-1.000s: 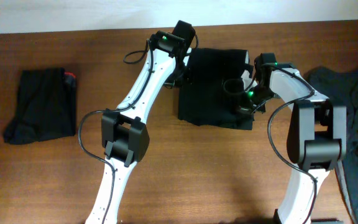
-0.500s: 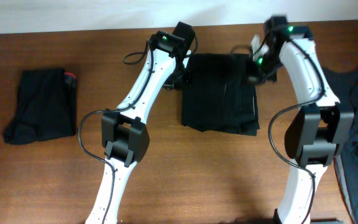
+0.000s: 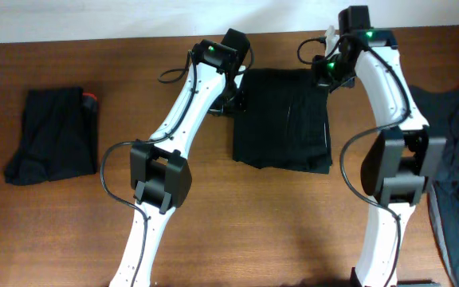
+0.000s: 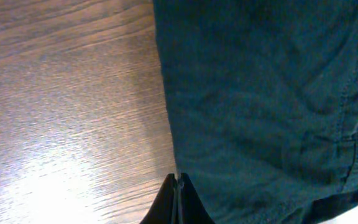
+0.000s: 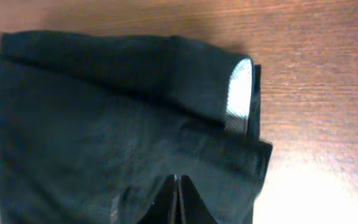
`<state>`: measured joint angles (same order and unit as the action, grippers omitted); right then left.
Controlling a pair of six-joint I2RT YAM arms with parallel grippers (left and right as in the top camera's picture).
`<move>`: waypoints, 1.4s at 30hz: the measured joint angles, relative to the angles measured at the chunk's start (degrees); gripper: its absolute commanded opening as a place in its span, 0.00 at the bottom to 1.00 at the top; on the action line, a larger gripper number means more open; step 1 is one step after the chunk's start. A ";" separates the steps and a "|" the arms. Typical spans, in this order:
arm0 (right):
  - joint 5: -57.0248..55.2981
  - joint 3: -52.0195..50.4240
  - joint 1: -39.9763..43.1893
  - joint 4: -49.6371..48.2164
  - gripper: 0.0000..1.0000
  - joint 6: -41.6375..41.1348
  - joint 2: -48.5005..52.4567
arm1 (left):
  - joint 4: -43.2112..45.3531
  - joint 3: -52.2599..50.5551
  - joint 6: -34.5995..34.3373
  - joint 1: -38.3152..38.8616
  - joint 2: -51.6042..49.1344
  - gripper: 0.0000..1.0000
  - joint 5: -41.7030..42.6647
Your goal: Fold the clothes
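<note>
We see our left pincer [image 4: 176, 186] and right pincer [image 5: 176, 188] both pressed shut, gripping nothing, at opposite sides of the folded black shorts [image 3: 281, 119] on the counter [image 3: 213, 223].

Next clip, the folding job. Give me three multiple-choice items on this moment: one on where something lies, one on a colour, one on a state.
1. Where does the folded black fabric garment with the small red tag lie on the brown wooden table?
A. between the arms
B. far left, apart from both arms
C. at the right edge

2. What colour is the waistband strip on the wide black fabric shorts?
A. red
B. yellow
C. pale grey

3. How do the left gripper and the right gripper stand?
A. both shut
B. both wide open
C. only the left open

Answers: 1 B, the overhead view shows it alone at the left; 2 C, the right wrist view shows it pale against the black; 3 A, each wrist view shows the fingers pressed together.
</note>
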<state>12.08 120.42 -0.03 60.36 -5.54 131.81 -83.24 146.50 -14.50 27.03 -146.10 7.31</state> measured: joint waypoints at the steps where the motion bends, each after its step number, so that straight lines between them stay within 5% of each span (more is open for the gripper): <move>1: -0.39 -0.02 0.00 -0.52 0.04 -0.13 0.79 | -0.02 0.00 0.00 0.09 0.00 0.00 0.04; 15: -0.07 -0.11 0.00 -2.29 0.04 -1.81 8.61 | -0.11 0.00 0.20 2.54 0.00 0.00 0.61; 25: 0.20 9.92 1.62 13.27 0.05 -1.81 6.34 | -3.45 0.00 0.39 2.49 0.00 0.00 -0.37; 34: -0.46 18.56 11.02 25.05 0.57 -2.14 -2.51 | -3.30 0.00 0.39 5.68 0.00 0.00 -0.44; 36: -0.68 18.53 13.57 26.29 0.99 -2.08 -2.60 | -1.95 0.00 0.39 7.82 0.00 0.00 -0.09; 42: -1.31 18.27 18.78 27.32 0.99 -1.97 -2.29 | 4.15 0.00 -1.01 13.49 0.00 0.00 2.71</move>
<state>10.76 138.69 18.74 87.68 -7.51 129.51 -79.09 146.50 -15.51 40.51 -146.10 10.02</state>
